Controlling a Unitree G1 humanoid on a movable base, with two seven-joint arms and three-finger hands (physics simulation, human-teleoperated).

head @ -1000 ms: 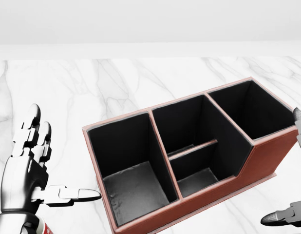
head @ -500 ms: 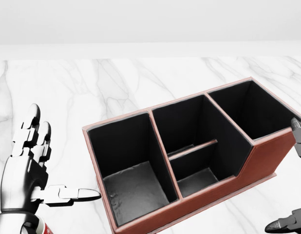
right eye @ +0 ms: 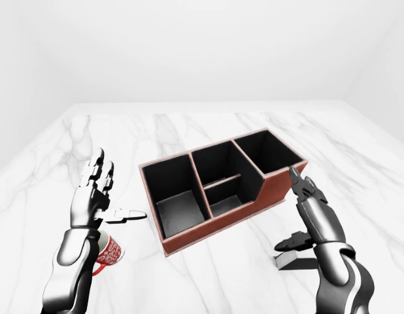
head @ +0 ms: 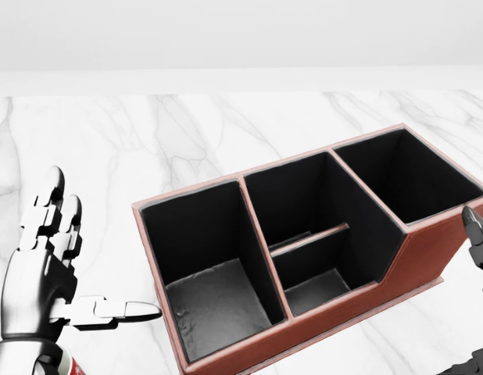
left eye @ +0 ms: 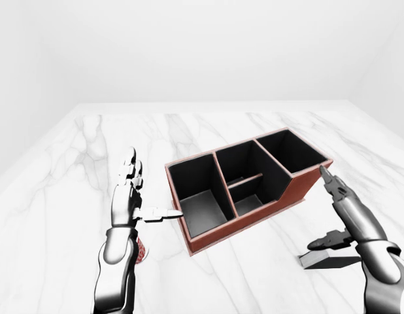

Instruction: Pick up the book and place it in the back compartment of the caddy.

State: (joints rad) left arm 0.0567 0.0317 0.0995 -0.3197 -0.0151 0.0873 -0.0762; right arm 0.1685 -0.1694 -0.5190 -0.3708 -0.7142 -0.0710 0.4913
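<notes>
Lowest in the right-eye view, the right hand hangs spread, fingers apart, over the book, a dark slab flat on the counter; contact is unclear. At left, the left hand is released, empty, above a red mug. Beyond them stands the caddy, its 4 compartments holding nothing.

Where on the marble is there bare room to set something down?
Bare marble tabletop spans everything above the red-brown caddy in the left-eye view. Crowded: a red patterned mug beneath the left hand; a dark book under the right hand.
</notes>
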